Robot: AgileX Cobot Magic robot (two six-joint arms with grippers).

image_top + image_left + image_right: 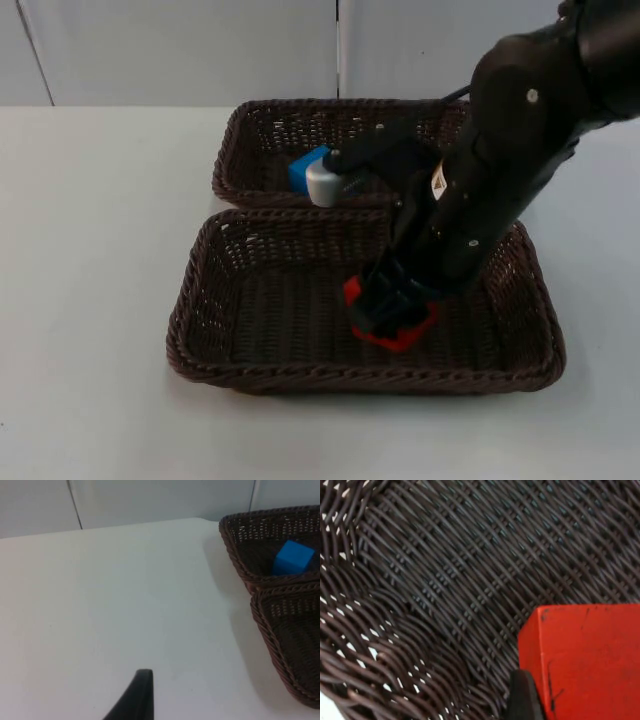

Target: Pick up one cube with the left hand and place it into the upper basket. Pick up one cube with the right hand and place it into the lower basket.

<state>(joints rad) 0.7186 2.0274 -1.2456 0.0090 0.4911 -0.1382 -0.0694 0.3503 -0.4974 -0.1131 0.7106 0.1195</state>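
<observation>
The right tool [392, 312] reaches down from the right arm into the lower basket [200, 300], and its black fingers are closed on the red cube [400, 335], which shows at both sides of them, low over the woven floor toward the basket's right half; whether the cube already touches the weave I cannot tell. In the right wrist view the red cube [585, 660] stands close before the camera with a black fingertip [520, 697] pressed against its side, and the dark wicker of the lower basket [445, 570] lies just behind it. The blue cube [303, 170] lies inside the upper basket [250, 125], near that basket's front wall and partly covered by a grey part of the right arm. The left wrist view looks over bare white table [125, 605] toward the blue cube [293, 557] in the upper basket [235, 540], with the lower basket [280, 645] touching it rim to rim; of the left tool, one black fingertip [137, 695] stands over the table well apart from the baskets, and I cannot tell how far that tool is open. Both baskets sit on the white table [90, 250], the upper one nearer the grey partition wall [180, 50] that closes off the far edge.
</observation>
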